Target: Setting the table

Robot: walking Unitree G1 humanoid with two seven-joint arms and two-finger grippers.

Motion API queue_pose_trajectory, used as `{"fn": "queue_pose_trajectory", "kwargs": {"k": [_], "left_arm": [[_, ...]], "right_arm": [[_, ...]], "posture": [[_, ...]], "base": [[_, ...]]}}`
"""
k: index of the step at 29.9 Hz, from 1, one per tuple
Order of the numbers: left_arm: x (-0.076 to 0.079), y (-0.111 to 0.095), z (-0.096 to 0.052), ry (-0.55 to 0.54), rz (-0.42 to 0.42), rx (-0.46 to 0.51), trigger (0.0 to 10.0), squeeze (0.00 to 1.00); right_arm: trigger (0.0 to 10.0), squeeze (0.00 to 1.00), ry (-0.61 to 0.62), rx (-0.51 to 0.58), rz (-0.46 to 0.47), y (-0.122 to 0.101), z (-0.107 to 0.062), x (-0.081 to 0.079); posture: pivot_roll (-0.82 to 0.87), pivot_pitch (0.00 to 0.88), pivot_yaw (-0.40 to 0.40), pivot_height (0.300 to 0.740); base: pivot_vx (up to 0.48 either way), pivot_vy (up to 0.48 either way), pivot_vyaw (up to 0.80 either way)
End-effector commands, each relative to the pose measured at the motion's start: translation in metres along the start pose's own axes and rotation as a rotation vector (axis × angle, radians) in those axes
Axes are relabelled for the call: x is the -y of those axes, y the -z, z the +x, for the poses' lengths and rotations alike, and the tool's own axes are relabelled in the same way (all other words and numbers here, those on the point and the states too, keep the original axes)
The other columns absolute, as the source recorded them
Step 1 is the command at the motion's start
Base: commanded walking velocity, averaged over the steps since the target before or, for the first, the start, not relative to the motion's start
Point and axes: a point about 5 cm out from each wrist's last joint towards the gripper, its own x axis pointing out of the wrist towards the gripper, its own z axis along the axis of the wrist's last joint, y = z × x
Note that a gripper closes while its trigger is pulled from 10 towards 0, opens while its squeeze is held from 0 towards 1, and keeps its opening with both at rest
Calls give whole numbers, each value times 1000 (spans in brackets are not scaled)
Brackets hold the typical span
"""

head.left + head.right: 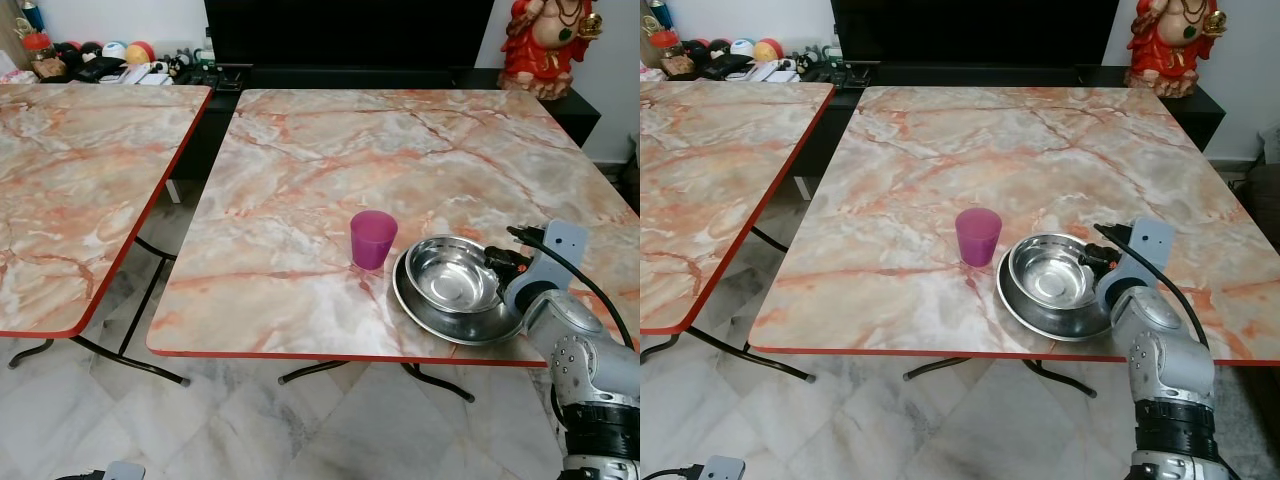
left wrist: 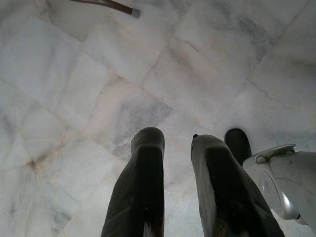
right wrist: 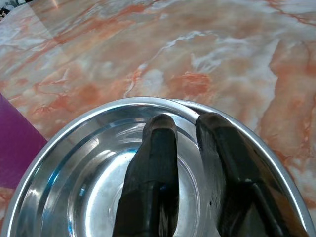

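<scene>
Steel bowl (image 1: 449, 273) nests in round plate (image 1: 432, 318) beside translucent purple cup (image 1: 372, 239).

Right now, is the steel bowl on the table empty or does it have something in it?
Empty. The steel bowl shows only bare shiny metal inside, and it sits nested in a steel plate. The right gripper reaches over the bowl's rim, fingers slightly apart.

Two tables carry the same pattern: cream marble veined in orange and pink, each edged with a thin red band, the right table (image 1: 330, 170) and the left table (image 1: 70, 180). A translucent magenta-purple cup (image 1: 372, 239) stands on the right table. Beside it, a shiny silver steel bowl (image 1: 450, 275) sits in a silver steel plate (image 1: 440, 318). The floor (image 1: 250, 420) is pale grey-white marbled tile. A red and gold figurine (image 1: 545, 40) stands at far right.
</scene>
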Motion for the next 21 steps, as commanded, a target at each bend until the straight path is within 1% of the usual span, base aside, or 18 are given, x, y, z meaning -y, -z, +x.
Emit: {"fn": "queue_pose_trajectory", "kwargs": {"k": [1,2,3,4,5,6,7,8,9,10,11,12,13,14,15,17,20,21], "left_arm": [[0,8,-3,3,11,-29,10000,0],[0,8,-3,3,12,-30,10000,0],[0,8,-3,4,13,-30,10000,0],[0,8,-3,4,13,-30,10000,0],[0,9,-3,3,14,-31,10000,0],[0,9,-3,2,16,-29,10000,0],[-1,8,-3,-3,17,-25,10000,0],[-2,7,-3,-5,16,-23,10000,0],[-2,7,-3,-9,14,-21,10000,0],[-3,7,-3,-12,12,-20,10000,0],[-4,7,-3,-17,4,-23,10000,0],[-4,8,-3,-19,0,-24,10000,0],[-4,8,-3,-20,-1,-25,10000,0],[-4,8,-3,-20,-1,-25,10000,0],[-5,8,-3,-20,-1,-25,10000,0],[-4,8,-3,-18,2,-26,10000,0],[-5,8,-3,-16,8,-27,10000,0],[-6,8,-3,-17,8,-28,10000,0]], "right_arm": [[10000,0,-25,60,16,-11,-1,-6],[10000,0,-36,82,27,-13,-2,-9],[10000,0,-45,142,16,-19,-4,-11],[10000,0,-45,142,16,-19,-4,-11],[10000,0,-32,229,-27,-28,-8,-11],[10000,0,7,303,-103,-35,-12,-9],[10000,0,34,386,-220,-38,-19,-8],[10000,0,30,404,-260,-37,-21,-9],[10000,0,18,410,-251,-34,-24,-10],[10000,0,10,418,-202,-30,-27,-9],[10000,0,7,430,-182,-26,-31,-7],[10000,0,7,436,-183,-25,-32,-7],[10000,0,19,438,-210,-23,-34,-5],[10000,0,19,438,-210,-23,-34,-5],[10000,0,27,439,-231,-22,-35,-4],[10000,0,52,447,-307,-14,-40,1],[10000,0,49,476,-319,-5,-47,6],[10000,0,71,487,-316,-2,-51,11]], "posture": [[-39,127,25,740],[-40,123,26,740],[-41,116,26,740],[-41,116,26,740],[-43,109,26,740],[-44,103,23,740],[-41,93,19,740],[-41,93,19,740],[-40,81,16,740],[-40,79,16,740],[-41,72,16,740],[-43,62,16,740],[-43,62,16,740],[-43,62,16,740],[-43,62,16,740],[-56,33,16,740],[-60,16,16,740],[-68,0,18,740]], "base": [[0,0,0],[0,0,0],[0,0,0],[0,0,0],[0,0,0],[0,0,0],[0,0,0],[0,0,0],[0,0,0],[0,0,0],[0,0,0],[0,0,0],[0,0,0],[0,0,0],[0,0,0],[0,0,0],[0,0,0],[0,0,0]]}}
